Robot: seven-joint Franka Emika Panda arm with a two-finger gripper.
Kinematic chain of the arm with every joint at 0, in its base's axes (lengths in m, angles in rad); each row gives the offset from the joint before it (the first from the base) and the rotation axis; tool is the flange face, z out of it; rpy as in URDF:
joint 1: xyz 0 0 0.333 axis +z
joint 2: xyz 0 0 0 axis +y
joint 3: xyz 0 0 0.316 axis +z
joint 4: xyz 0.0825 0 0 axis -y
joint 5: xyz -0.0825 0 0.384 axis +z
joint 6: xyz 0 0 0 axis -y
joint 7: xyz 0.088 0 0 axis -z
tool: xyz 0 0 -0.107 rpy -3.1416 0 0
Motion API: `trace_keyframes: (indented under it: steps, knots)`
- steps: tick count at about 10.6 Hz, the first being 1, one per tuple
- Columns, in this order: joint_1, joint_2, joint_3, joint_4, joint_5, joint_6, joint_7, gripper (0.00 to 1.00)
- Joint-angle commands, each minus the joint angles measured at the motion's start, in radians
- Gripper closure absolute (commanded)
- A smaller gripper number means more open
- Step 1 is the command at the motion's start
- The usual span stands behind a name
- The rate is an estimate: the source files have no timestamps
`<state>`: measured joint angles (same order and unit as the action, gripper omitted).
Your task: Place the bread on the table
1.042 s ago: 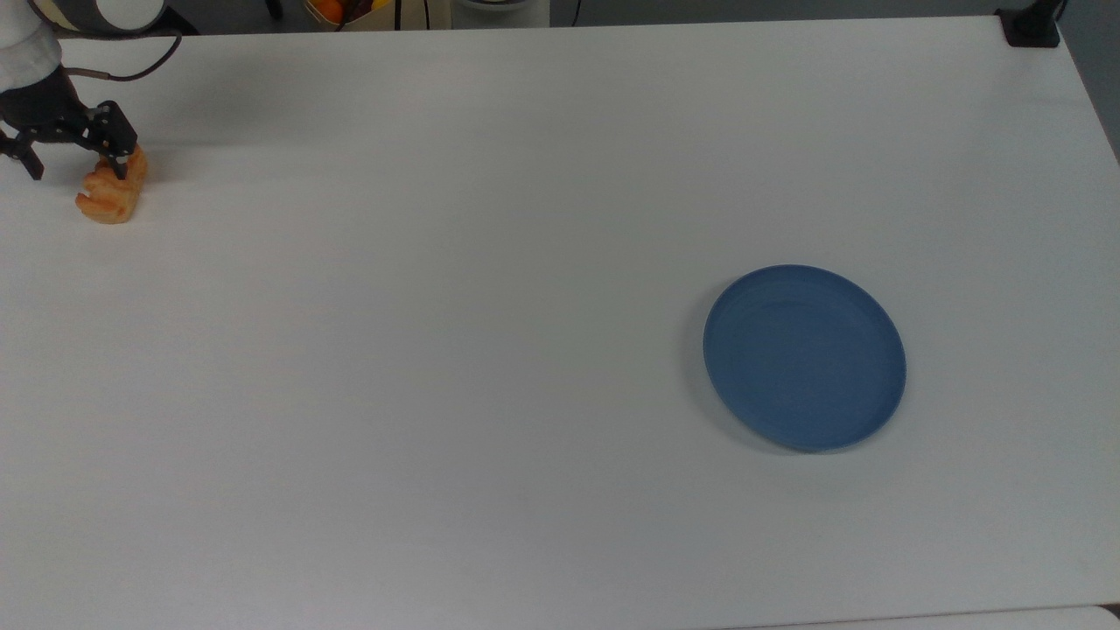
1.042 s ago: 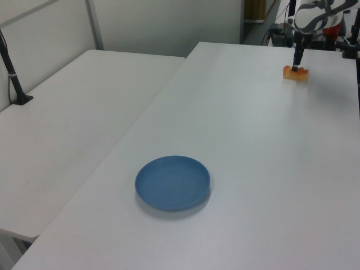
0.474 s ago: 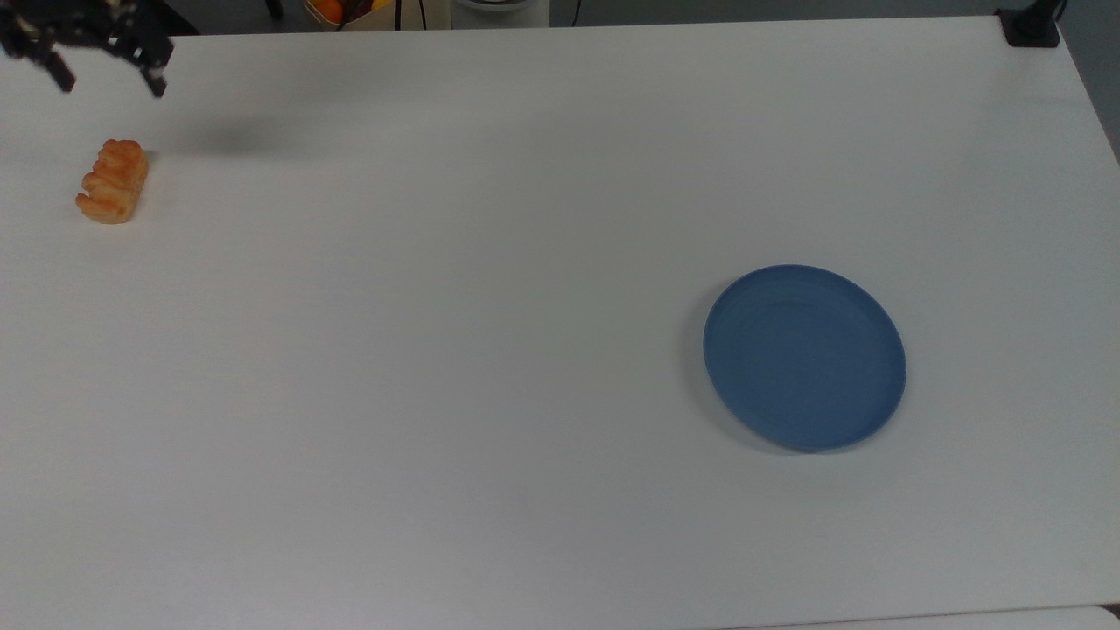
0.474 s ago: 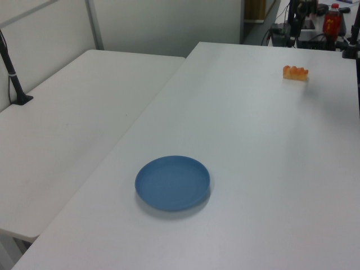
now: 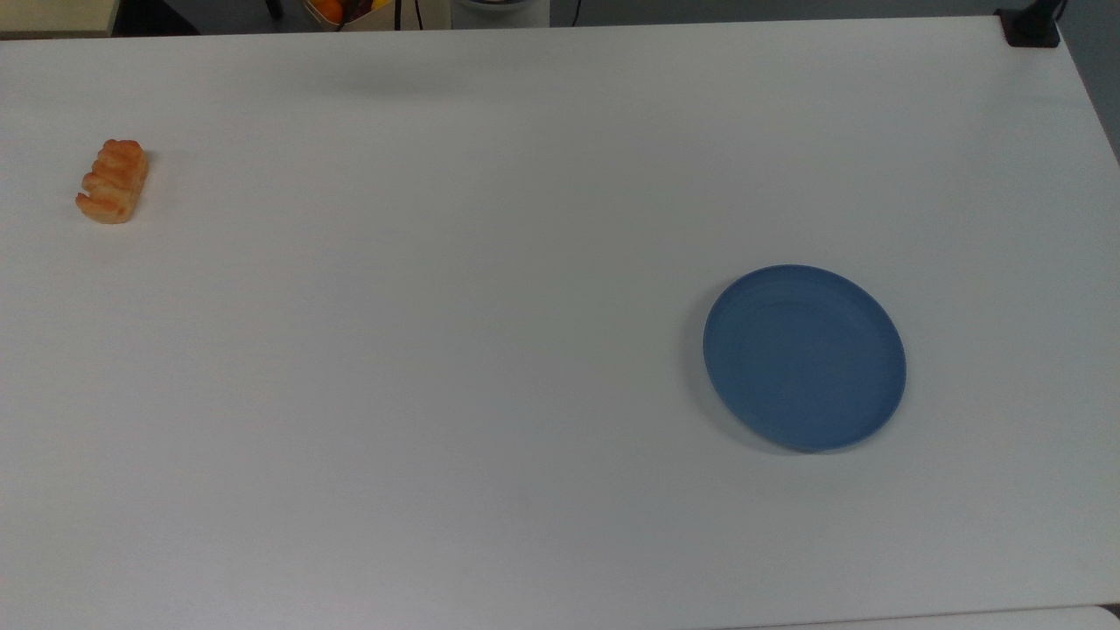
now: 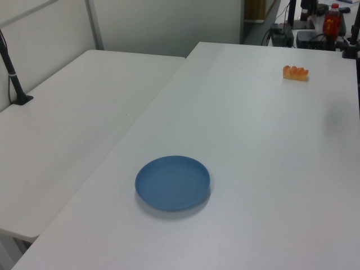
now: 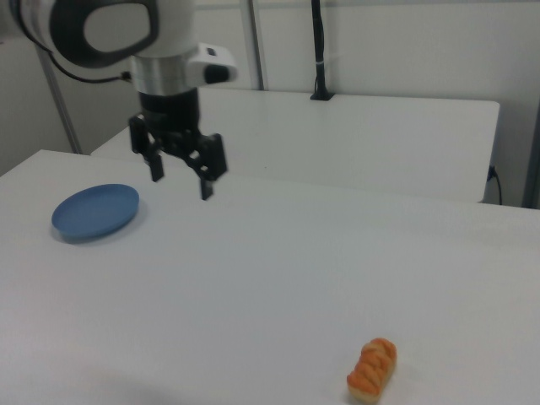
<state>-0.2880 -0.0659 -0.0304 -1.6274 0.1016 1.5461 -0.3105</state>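
Observation:
The bread (image 5: 113, 181), a small orange-golden ridged bun, lies on the white table (image 5: 490, 262) near the top view's left edge. It also lies at the far right of the table in the left view as the bread (image 6: 296, 72), and low at the right in the right view as the bread (image 7: 373, 369). My gripper (image 7: 180, 177) hangs open and empty in the air in the right view, well above the table, far to the left of the bread. A faint shadow lies on the table's far strip in the top view.
A round blue plate (image 5: 804, 357) sits bare on the table, right of centre in the top view, also seen as the plate (image 6: 172, 183) and the plate (image 7: 95, 210). A second white table (image 6: 67, 129) stands alongside. A red bottle (image 6: 332, 18) and black gear stand beyond the far edge.
My gripper let go of the bread, rose off it and left the top view. The bread stays where it was set down. The plate has not moved.

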Motion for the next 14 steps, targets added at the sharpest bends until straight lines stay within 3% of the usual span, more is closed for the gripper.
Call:
trace_keyframes:
  steps: [1,4,14]
  knots:
    - [0.172,0.001,-0.011,-0.023,-0.008,0.005,0.236,0.00]
    - [0.256,0.005,-0.011,-0.040,-0.011,0.061,0.264,0.00]
    - [0.247,0.034,-0.013,-0.032,-0.011,0.086,0.266,0.00]
